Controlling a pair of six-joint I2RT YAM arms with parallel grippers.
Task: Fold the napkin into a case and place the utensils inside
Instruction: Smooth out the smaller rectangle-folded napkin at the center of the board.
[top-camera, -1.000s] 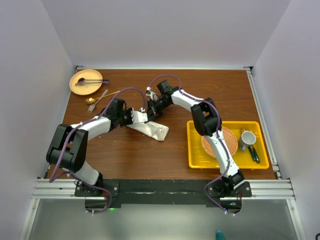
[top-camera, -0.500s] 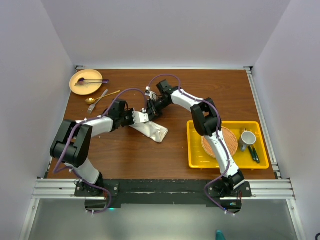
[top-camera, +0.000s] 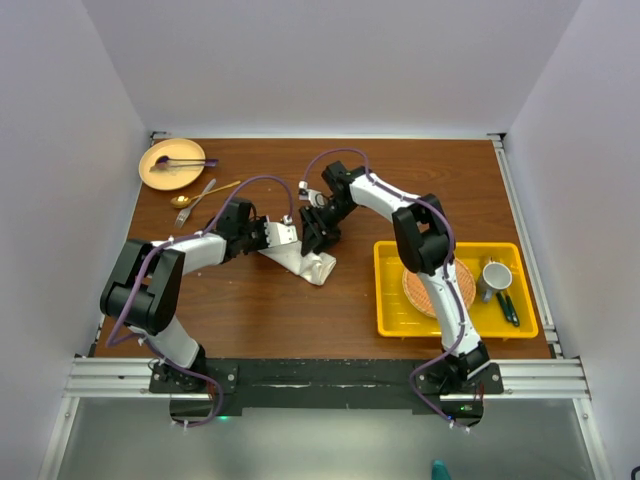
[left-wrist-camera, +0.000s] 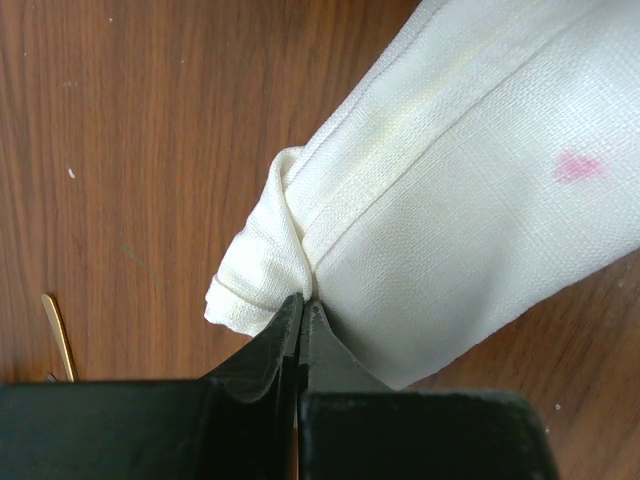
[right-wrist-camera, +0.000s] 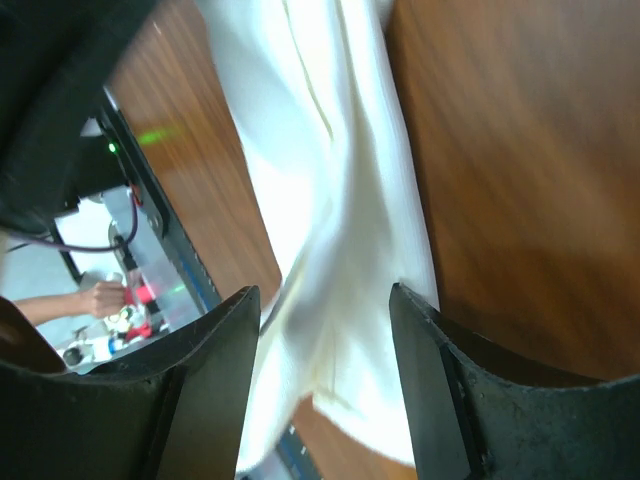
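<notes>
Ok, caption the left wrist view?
Shut black left gripper pinches bunched corner of cream-white cloth napkin on brown wooden table.

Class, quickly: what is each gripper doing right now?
Left gripper: closed, pinching the napkin.
Right gripper: open, jaws either side of the napkin.

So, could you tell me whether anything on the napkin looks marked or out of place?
Yes: the napkin carries a small pink stain on its upper face, and its end is bunched unevenly where the left gripper pinches it.
</notes>
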